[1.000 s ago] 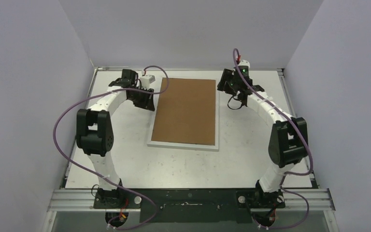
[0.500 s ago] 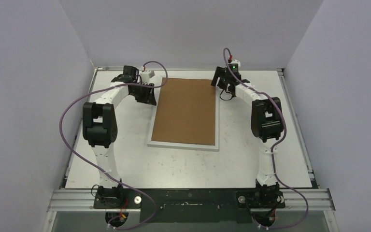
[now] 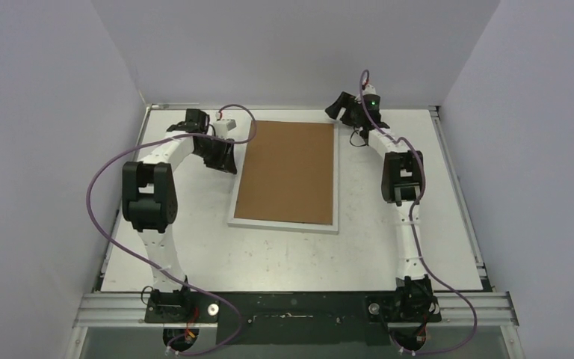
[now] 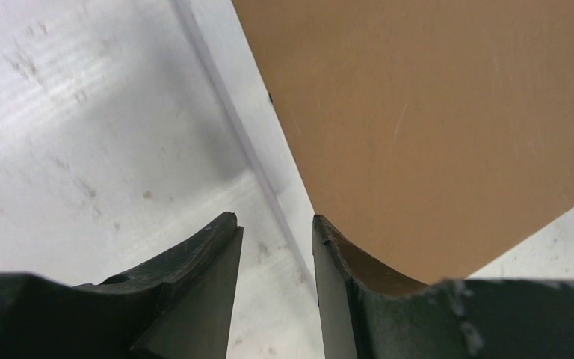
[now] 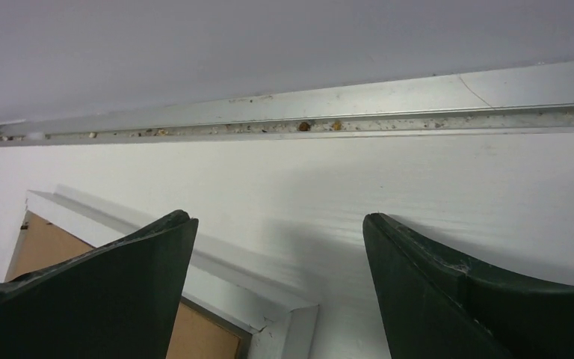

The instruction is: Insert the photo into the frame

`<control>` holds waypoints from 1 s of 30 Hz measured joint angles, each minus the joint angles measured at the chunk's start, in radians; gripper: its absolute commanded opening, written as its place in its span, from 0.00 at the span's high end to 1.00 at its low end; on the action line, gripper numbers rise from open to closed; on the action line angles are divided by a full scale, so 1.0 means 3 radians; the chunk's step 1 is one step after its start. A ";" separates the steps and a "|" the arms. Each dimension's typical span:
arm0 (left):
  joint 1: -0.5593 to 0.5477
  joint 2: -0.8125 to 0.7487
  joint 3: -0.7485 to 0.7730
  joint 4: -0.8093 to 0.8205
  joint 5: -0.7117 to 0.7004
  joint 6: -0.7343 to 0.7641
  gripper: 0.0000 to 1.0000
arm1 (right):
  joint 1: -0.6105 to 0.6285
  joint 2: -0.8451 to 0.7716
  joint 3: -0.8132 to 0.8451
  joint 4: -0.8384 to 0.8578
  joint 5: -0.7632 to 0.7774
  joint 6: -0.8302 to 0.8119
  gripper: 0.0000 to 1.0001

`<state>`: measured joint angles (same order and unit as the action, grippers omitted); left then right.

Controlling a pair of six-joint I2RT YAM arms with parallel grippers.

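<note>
Top external view gives us the white table [image 3: 194, 254] with the frame [image 3: 284, 225] lying flat in its middle, toward the far side, back upward. A brown backing board [image 3: 288, 172] fills the frame, so we cannot see the photo. On the left, the left gripper [image 4: 276, 224] hangs over the frame's left rim about midway along. Its fingers stand a narrow gap apart, one above the table and one above the board, pinching nothing. At the frame's far right corner the right gripper [image 5: 280, 221] hovers with fingers spread wide and empty, the corner showing between them.
</note>
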<state>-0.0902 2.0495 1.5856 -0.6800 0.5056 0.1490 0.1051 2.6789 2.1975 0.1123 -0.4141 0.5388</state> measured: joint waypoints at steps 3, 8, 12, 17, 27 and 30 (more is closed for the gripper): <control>0.0047 -0.0148 -0.0145 -0.0145 -0.0025 0.0098 0.62 | -0.0013 0.0090 0.0107 0.0046 -0.0210 0.0017 0.14; 0.0103 -0.0273 -0.0178 -0.0178 -0.0164 0.0163 0.62 | -0.0003 0.0192 0.0206 0.0146 -0.0504 0.0017 0.18; 0.0111 -0.0251 -0.0165 -0.0158 -0.0418 0.0161 0.62 | 0.0004 0.0201 0.0132 0.0243 -0.0702 0.0001 0.19; 0.0109 -0.0009 0.0015 -0.0051 -0.0718 0.0146 0.62 | 0.0006 -0.0027 -0.0354 0.0521 -0.0827 -0.0103 0.23; -0.0031 0.0603 0.0593 -0.0017 -0.0837 0.0128 0.62 | 0.0010 -0.0991 -0.1918 0.0706 -0.0791 -0.0209 0.28; -0.0094 0.0645 0.0665 -0.0022 -0.0829 0.0139 0.62 | 0.0022 -0.1405 -0.2548 0.0759 -0.0693 -0.0186 0.28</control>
<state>-0.1184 2.2429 1.7851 -0.6865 0.2569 0.1905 0.1116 2.2574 1.4330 0.3401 -0.6220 0.4831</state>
